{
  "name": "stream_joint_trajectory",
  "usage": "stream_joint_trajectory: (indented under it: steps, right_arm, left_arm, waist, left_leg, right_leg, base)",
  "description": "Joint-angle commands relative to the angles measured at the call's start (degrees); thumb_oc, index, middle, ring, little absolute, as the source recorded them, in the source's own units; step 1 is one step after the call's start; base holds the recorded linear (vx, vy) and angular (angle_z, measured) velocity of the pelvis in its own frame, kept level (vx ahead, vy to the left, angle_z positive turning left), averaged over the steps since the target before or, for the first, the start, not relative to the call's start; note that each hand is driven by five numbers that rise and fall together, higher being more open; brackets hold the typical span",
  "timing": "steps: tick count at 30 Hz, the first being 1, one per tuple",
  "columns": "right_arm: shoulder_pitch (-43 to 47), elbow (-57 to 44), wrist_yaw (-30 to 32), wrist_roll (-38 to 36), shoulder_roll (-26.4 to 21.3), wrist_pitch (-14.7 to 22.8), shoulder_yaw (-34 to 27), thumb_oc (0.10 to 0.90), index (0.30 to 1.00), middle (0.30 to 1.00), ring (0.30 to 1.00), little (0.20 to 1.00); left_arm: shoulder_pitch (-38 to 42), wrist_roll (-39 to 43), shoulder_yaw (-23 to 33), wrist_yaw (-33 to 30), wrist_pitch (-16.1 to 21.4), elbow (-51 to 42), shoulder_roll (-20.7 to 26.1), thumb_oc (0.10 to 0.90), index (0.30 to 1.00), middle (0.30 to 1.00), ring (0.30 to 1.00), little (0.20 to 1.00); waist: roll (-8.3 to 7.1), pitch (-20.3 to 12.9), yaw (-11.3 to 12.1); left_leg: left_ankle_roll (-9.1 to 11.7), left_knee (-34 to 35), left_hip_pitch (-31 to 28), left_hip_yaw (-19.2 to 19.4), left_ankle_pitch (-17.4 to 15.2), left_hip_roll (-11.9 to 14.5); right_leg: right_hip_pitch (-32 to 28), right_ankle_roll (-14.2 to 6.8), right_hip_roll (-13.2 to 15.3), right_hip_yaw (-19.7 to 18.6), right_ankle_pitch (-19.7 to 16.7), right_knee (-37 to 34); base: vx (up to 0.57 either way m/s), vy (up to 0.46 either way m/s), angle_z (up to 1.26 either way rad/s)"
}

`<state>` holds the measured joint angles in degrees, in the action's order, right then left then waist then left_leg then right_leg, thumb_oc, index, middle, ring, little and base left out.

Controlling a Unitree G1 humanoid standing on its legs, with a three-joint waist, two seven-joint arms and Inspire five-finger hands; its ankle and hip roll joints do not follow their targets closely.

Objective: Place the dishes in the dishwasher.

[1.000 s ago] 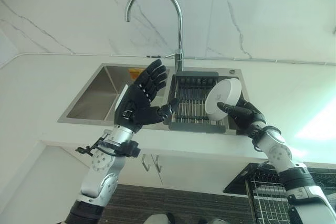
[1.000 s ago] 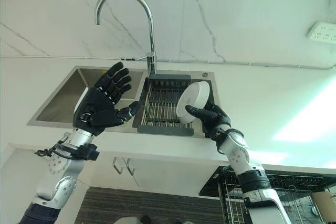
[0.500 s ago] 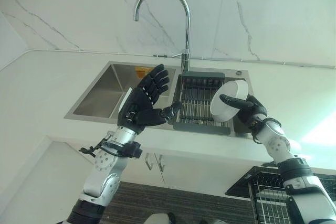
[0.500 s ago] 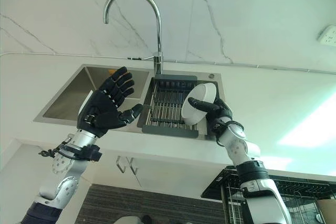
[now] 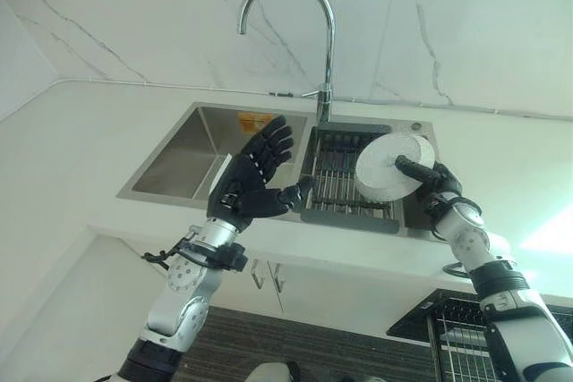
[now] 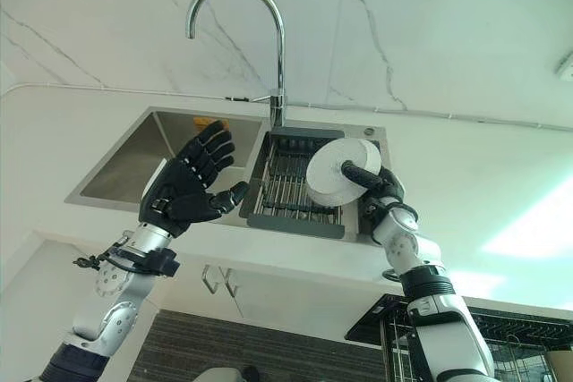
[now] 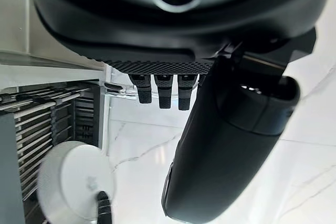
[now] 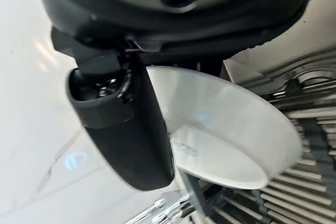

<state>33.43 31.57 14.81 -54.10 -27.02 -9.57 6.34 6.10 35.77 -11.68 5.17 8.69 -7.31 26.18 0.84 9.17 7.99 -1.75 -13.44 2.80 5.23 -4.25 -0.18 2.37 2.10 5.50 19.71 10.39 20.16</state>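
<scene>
I've got the right robot hand (image 5: 428,187) closing on the white bowl (image 5: 387,174) by its rim, low at the sink rack (image 5: 338,181) for carrying to the dishwasher. Left robot hand (image 5: 251,187) is spread open and empty, hovering beside it as a ready support.

A kitchen: steel sink (image 5: 192,154), arched faucet (image 5: 304,33), marble wall (image 5: 466,15), white counter (image 5: 81,131).

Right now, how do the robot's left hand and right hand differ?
The left hand is open with fingers spread and holds nothing; the right hand is closing on a white bowl, its thumb across the bowl's underside. The left hand hangs over the sink's open basin; the right hand is over the drain rack side. Both are dark hands, the left raised higher than the right.
</scene>
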Motion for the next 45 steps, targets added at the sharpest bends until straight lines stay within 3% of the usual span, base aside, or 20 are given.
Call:
stream_joint_trajectory:
  steps: [1,9,12,15,16,17,18,19,22,26,28,33,35,36,37,41,42,43,45]
  right_arm:
    - [8.3,-1.2,2.1,4.1,-1.6,8.4,-1.0,0.4,0.3,0.3,0.3,0.3]
    - [1.8,-12.1,5.5,8.0,0.0,14.8,-3.9,0.4,0.3,0.3,0.3,0.3]
    - [-5.7,-24.5,4.3,8.8,1.0,16.7,-8.4,0.4,0.3,0.3,0.3,0.3]
    - [-10.2,-31.2,2.1,7.4,1.7,19.2,-10.9,0.4,0.3,0.3,0.3,0.3]
    - [-11.4,-32.9,1.1,7.5,2.2,20.6,-11.5,0.4,0.3,0.3,0.3,0.3]
    - [-13.5,-36.2,-0.3,7.5,3.3,23.0,-12.1,0.4,0.3,0.3,0.3,0.3]
    - [-16.8,-42.2,-2.3,6.4,4.9,25.7,-12.4,0.4,0.3,0.3,0.3,0.3]
    - [-17.7,-44.5,-2.5,6.2,5.3,26.9,-12.5,0.4,0.3,0.3,0.3,0.3]
    - [-20.1,-49.3,-2.5,6.8,7.0,28.0,-13.6,0.4,0.3,0.3,0.3,0.3]
    - [-24.3,-55.1,-5.5,2.9,7.2,29.4,-17.9,0.4,0.3,0.3,0.3,0.3]
    - [-24.5,-56.1,-6.4,3.5,7.2,31.4,-18.2,0.4,0.3,0.3,0.3,0.3]
    - [-22.0,-58.7,-3.8,9.7,5.8,38.7,-17.0,0.4,0.3,0.3,0.3,0.3]
    - [-21.9,-59.6,-2.3,11.3,5.4,40.7,-16.0,0.4,0.3,0.3,0.3,0.3]
    - [-21.8,-60.0,-1.8,13.2,5.7,42.9,-15.1,0.4,0.3,0.3,0.3,0.3]
    - [-21.7,-60.0,-1.7,13.3,5.7,43.0,-15.1,0.4,0.3,0.3,0.3,0.3]
    - [-21.9,-60.0,0.3,16.3,6.3,43.5,-14.7,0.4,0.3,0.3,0.3,0.3]
    - [-22.2,-60.1,0.3,16.9,6.5,43.6,-14.8,0.4,0.3,0.3,0.3,0.3]
    - [-24.0,-60.9,-0.1,18.4,6.4,42.7,-15.6,0.4,0.3,0.3,0.3,0.3]
    - [-25.0,-60.7,-1.2,19.9,6.9,42.0,-15.4,0.4,0.3,0.3,0.3,0.3]
  left_arm:
    - [5.4,1.7,0.1,-0.4,4.3,-5.3,2.2,0.8,0.9,0.9,0.9,0.9]
    - [1.4,3.1,2.0,0.6,3.5,-6.6,1.8,0.8,0.9,0.9,0.9,0.9]
    - [-2.6,2.3,4.4,2.5,4.6,-8.9,0.9,0.8,0.9,0.9,0.9,0.9]
    - [-3.7,1.8,5.9,3.8,6.2,-10.0,0.1,0.8,0.9,0.9,0.9,0.9]
    - [-4.0,1.5,6.5,4.5,7.0,-10.1,-0.1,0.8,0.9,0.9,0.9,0.9]
    - [-4.9,0.7,7.4,5.2,8.6,-10.4,-0.9,0.8,0.9,0.9,0.9,0.9]
    - [-6.6,0.3,9.0,6.1,10.2,-11.2,-2.2,0.8,0.9,0.9,0.9,0.9]
    - [-6.4,0.1,9.3,6.1,10.5,-11.4,-2.0,0.8,0.9,0.9,0.9,0.9]
    - [-6.0,-0.2,9.9,6.1,10.2,-12.3,-1.0,0.8,0.9,0.9,0.9,0.9]
    - [-6.9,-9.8,11.3,5.9,13.7,-16.0,2.0,0.8,0.9,0.9,0.9,0.9]
    - [-7.0,-12.4,10.9,5.1,14.9,-16.7,2.5,0.8,0.9,0.9,0.9,0.9]
    - [-3.3,-13.6,7.3,4.4,15.8,-19.2,3.9,0.8,0.9,0.9,0.9,0.9]
    - [-1.0,-15.0,4.9,3.8,15.1,-19.9,4.1,0.8,0.9,0.9,0.9,0.9]
    - [2.0,-15.2,2.8,3.9,14.0,-20.6,4.5,0.8,0.9,0.9,0.9,0.9]
    - [2.2,-15.1,2.7,3.9,13.9,-20.6,4.6,0.8,0.9,0.9,0.9,0.9]
    - [5.0,-12.8,1.6,5.7,10.3,-21.1,4.6,0.8,0.9,0.9,0.9,0.9]
    - [5.2,-13.0,1.5,6.0,9.8,-21.0,4.6,0.8,0.9,0.9,0.9,0.9]
    - [5.2,-11.6,1.7,7.8,7.2,-20.0,4.6,0.8,0.9,0.9,0.9,0.9]
    - [4.0,-8.3,2.1,11.2,4.4,-19.0,3.8,0.8,0.9,0.9,0.9,0.9]
  waist:
    - [-0.8,-3.8,0.6]
    - [-0.06,-3.2,-0.4]
    - [0.46,-2.1,-1.4]
    - [-1.14,-0.6,-1.7]
    - [-2.28,0.1,-1.6]
    - [-3.03,1.4,-1.5]
    - [-2.72,1.7,-2.7]
    - [-2.5,1.4,-3.8]
    - [0.1,1.5,-6.7]
    - [-0.46,3.3,-9.5]
    - [-0.77,4.2,-9.4]
    - [-0.06,4.5,-8.1]
    - [-0.19,4.2,-7.8]
    - [-0.43,3.9,-7.0]
    - [-0.46,3.9,-6.9]
    - [-1.71,3.5,-4.9]
    - [-1.85,3.4,-4.9]
    - [-2.17,3.1,-5.6]
    - [-2.2,2.9,-6.1]
  left_leg:
    - [3.5,-3.7,-2.9,-0.4,-11.2,2.5]
    - [3.9,-3.7,-3.2,0.1,-10.8,3.4]
    - [5.3,-3.7,-3.3,2.1,-8.8,4.4]
    - [5.8,-3.7,-4.2,5.8,-4.4,3.9]
    - [5.8,-3.8,-4.8,6.0,-2.5,2.7]
    - [5.1,-9.0,-3.4,3.9,-2.5,0.9]
    - [3.4,-7.8,-4.5,1.3,-5.5,-2.0]
    - [2.4,-3.7,-7.3,1.5,-8.9,-3.1]
    - [1.3,-3.7,-7.8,0.6,-14.2,-2.1]
    - [0.4,-3.7,-7.2,-1.4,-15.2,-3.0]
    - [-0.1,-3.7,-6.7,-0.2,-15.1,-2.7]
    - [-1.5,-3.7,-4.2,2.8,-14.3,-0.4]
    - [-1.7,-3.7,-3.7,3.4,-14.1,0.3]
    - [-1.7,-3.7,-3.1,3.3,-13.9,1.3]
    - [-1.7,-3.7,-3.1,3.3,-13.9,1.3]
    - [-0.2,-3.7,-2.0,2.5,-14.0,3.1]
    - [0.0,-3.7,-1.9,2.0,-14.0,3.3]
    - [0.8,-3.7,-1.8,-0.1,-13.7,4.0]
    - [2.2,-3.7,-1.9,-1.4,-13.2,5.8]
  right_leg:
    - [-4.9,-4.9,1.0,-0.4,5.2,-3.0]
    - [-4.3,-4.7,0.2,-1.6,5.0,-3.0]
    - [-3.4,-4.6,0.2,-2.1,4.9,-3.0]
    - [-2.7,-4.6,2.5,-2.5,4.3,-3.0]
    - [-2.5,-4.5,3.6,-3.0,3.9,-3.0]
    - [-2.0,-4.6,4.3,-3.8,2.9,-3.0]
    - [0.3,-5.8,3.9,-6.6,0.8,-3.0]
    - [2.1,-6.9,4.2,-8.0,-0.7,-3.0]
    - [6.2,-9.8,2.7,-9.5,-4.4,-3.0]
    - [11.2,-11.6,3.0,-10.6,-8.7,-3.0]
    - [11.0,-11.7,3.3,-7.8,-9.4,-3.0]
    - [5.6,-10.3,3.4,-3.5,-6.3,-3.0]
    - [4.0,-10.1,4.6,-2.9,-6.5,-3.0]
    - [2.0,-10.4,7.4,-1.7,-8.2,-3.0]
    - [1.9,-10.4,7.6,-1.6,-8.3,-3.0]
    - [0.5,-12.4,14.5,0.7,-10.8,-3.0]
    - [0.6,-12.6,15.0,0.3,-10.8,-3.0]
    - [1.3,-13.1,16.0,-2.8,-9.7,-3.0]
    - [2.2,-13.3,15.3,-4.9,-7.5,-3.0]
  base:
    - [0.0,-0.043,0.09]
    - [0.02,-0.089,0.04]
    - [-0.03,-0.086,-0.06]
    - [-0.15,-0.051,-0.17]
    - [-0.26,0.01,-0.31]
    - [-0.39,0.195,-0.53]
    - [-0.37,0.284,-0.6]
    - [-0.26,0.3,-0.59]
    - [-0.15,0.206,-0.39]
    - [-0.19,0.183,-0.29]
    - [-0.21,0.097,-0.38]
    - [-0.22,0.057,-0.58]
    - [-0.18,-0.071,-0.27]
    - [-0.16,-0.134,-0.25]
    - [-0.18,-0.248,-0.21]
    - [-0.12,-0.309,-0.19]
    - [-0.03,-0.627,-0.16]
    - [-0.01,-0.663,-0.03]
    - [-0.02,-1.048,0.28]
